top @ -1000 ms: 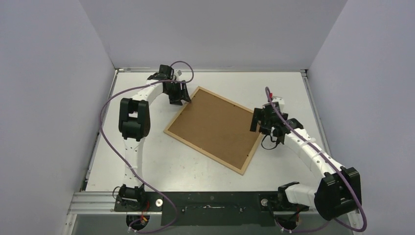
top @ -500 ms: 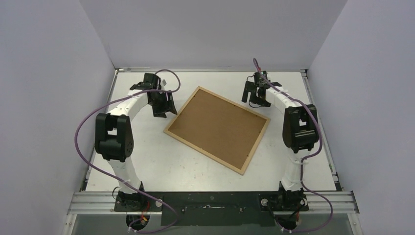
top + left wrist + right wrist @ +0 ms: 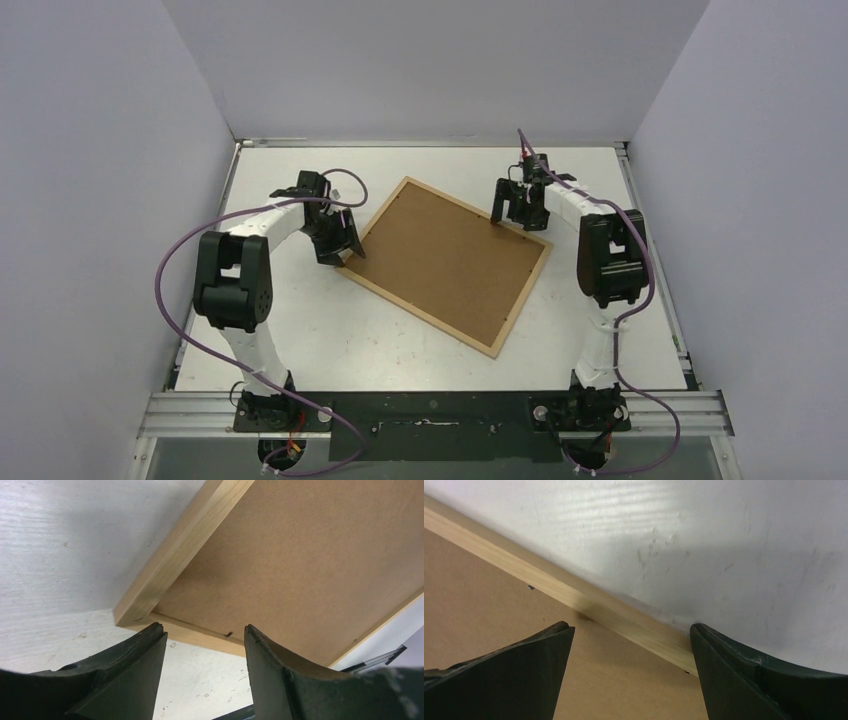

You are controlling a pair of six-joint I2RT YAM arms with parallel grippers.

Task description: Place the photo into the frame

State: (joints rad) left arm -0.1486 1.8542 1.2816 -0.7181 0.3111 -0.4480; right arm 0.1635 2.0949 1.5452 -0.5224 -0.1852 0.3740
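You're straddling the face-down frame [image 3: 445,263] with both spread grippers, left gripper [image 3: 202,652] and right gripper [image 3: 631,645], photo not visible; next likely gripping its rails.

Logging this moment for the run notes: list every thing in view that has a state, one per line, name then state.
frame: flat on the table, brown backing board facing up, not gripped
left gripper: open, over the frame's left corner, holding nothing
right gripper: open, straddling the frame's far wooden edge, holding nothing
table: white, bearing the frame
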